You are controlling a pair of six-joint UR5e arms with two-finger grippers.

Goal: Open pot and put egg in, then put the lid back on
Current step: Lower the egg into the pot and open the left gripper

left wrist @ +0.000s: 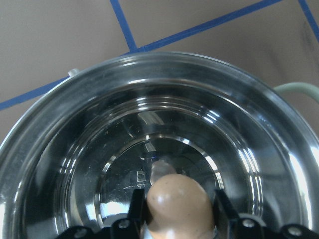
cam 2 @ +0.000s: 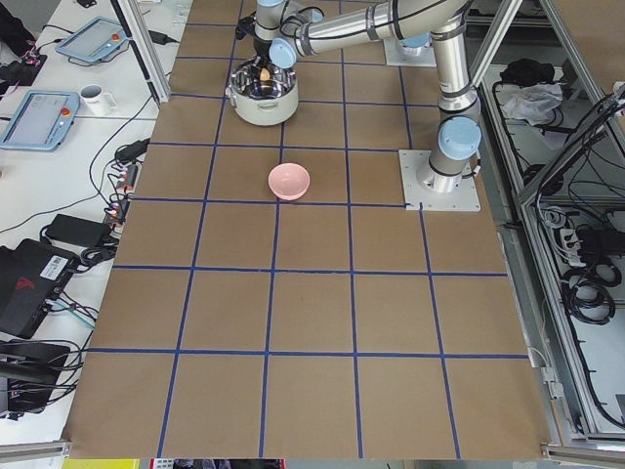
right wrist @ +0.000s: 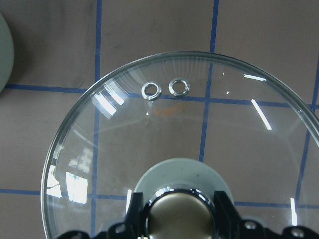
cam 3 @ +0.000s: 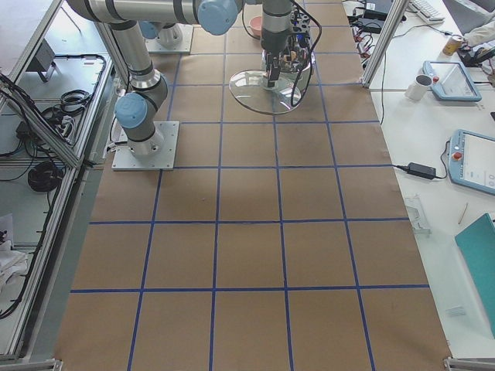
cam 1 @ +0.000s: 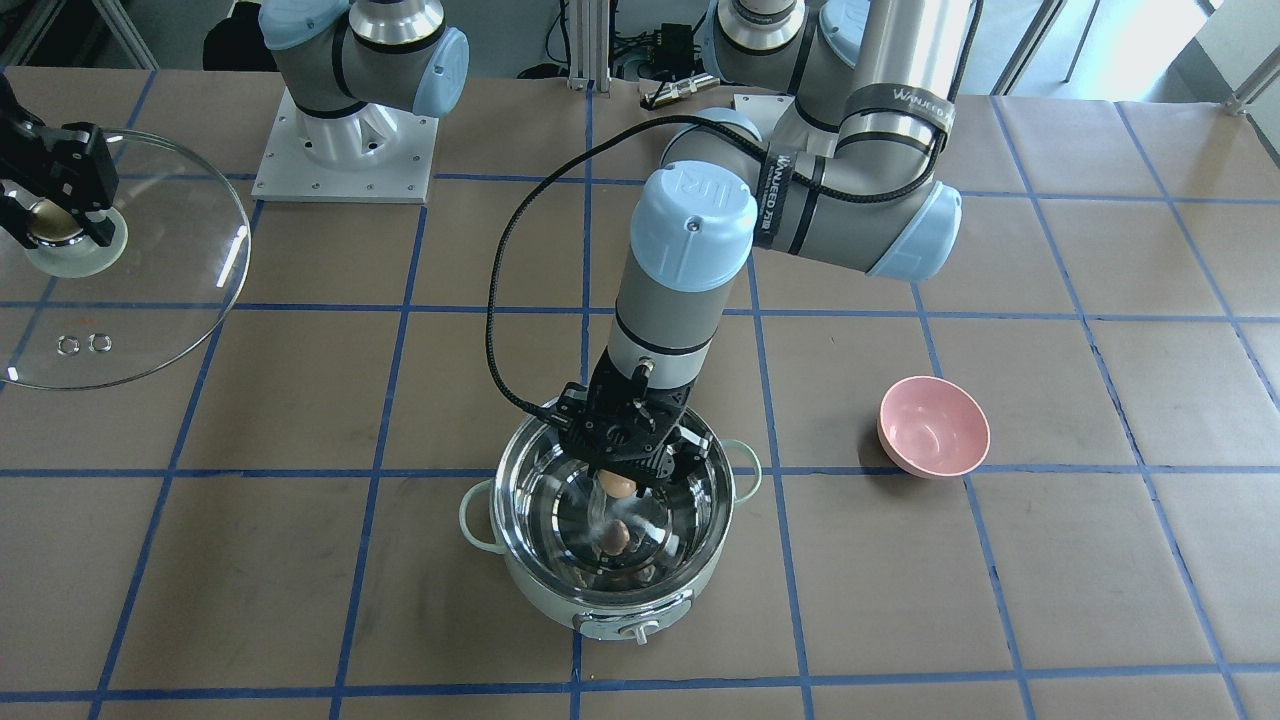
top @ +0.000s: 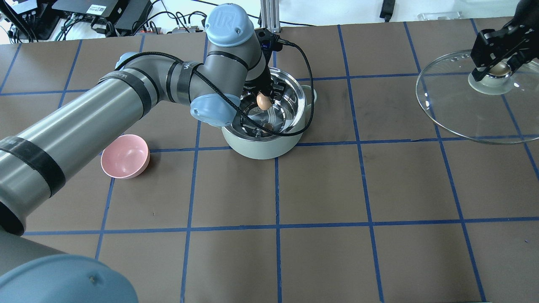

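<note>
Now L end effector [top: 264,100] grips egg [left wrist: 175,201], held over open pot [cam 1: 530,585]; R end effector [cam 1: 55,215] clamped on lid [cam 1: 170,300] knob [right wrist: 180,215], well apart.

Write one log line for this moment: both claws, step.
left claw: holds egg over open pot | right claw: holds lid by knob, apart from pot | egg: not released

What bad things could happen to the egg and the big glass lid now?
1. The left claw holds the egg and seems to be above the pot's steel bottom. If it let go from there, the egg might crack.
2. The right claw grips the glass lid only by its knob, so the lid could tip or slip.
</note>
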